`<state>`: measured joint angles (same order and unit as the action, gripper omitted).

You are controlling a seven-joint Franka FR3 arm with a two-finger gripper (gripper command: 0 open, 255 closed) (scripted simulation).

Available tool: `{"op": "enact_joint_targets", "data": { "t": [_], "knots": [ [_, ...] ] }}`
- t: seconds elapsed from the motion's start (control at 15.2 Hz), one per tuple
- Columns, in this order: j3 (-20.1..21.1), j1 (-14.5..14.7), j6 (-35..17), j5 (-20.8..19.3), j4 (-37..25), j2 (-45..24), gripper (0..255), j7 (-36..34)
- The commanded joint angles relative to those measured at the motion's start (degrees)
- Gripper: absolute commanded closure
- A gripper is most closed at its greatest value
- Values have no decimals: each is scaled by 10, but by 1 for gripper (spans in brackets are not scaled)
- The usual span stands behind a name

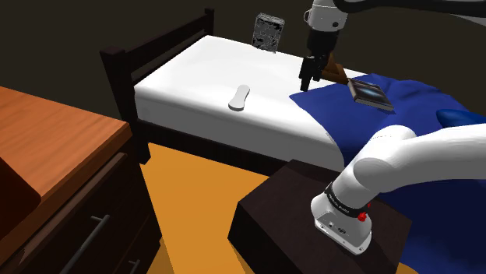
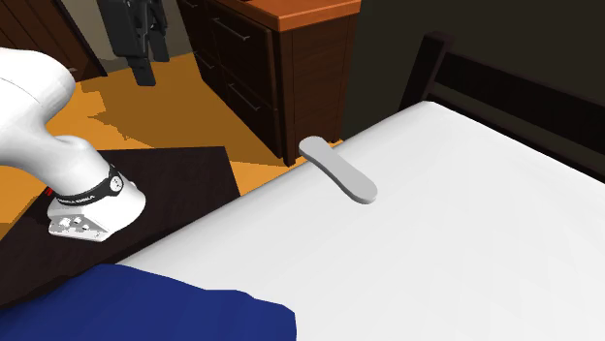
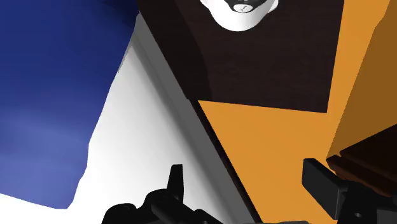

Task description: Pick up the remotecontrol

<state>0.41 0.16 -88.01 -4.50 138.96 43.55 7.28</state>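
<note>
Remote [image 1: 239,96] [image 2: 338,169]: pale grey, lying flat on the white bed [image 1: 195,74], near the mattress edge that faces the orange floor [image 1: 195,194]. Nothing touches it.

Gripper [image 1: 305,84] [image 3: 251,184]: hangs above the bed at the edge of the blue blanket [image 1: 374,124], well apart from the remote, toward the shoulder view's right. Jaws stand wide with nothing between them.

I see a bed [image 1: 195,70] with a white mattress in a dark wooden frame [image 1: 160,48]. A blue blanket [image 1: 413,109] covers its end toward the shoulder view's right, and a dark, flat, book-like thing [image 1: 371,92] lies on the blanket. A speckled grey block [image 1: 269,31] stands at the bed's far edge. A dresser [image 1: 47,132] with a reddish-brown top stands on the orange floor [image 1: 195,202].
</note>
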Motion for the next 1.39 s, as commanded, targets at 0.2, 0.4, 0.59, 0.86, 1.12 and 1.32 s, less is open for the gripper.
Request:
{"op": "enact_joint_targets", "data": {
  "t": [0.2,0.4,0.59,0.86,1.12,1.32],
  "knots": [
    [20,-12,-55,22,-1,-50,0,-70],
    [36,-25,-109,39,-10,-106,0,-138],
    [50,-37,-159,51,-26,-165,0,-203],
    [64,-55,-221,59,-59,-248,0,-287],
    [71,-70,-273,59,-102,-330,0,-369],
    [71,-80,-306,55,-139,-391,0,-428]
  ]
}}
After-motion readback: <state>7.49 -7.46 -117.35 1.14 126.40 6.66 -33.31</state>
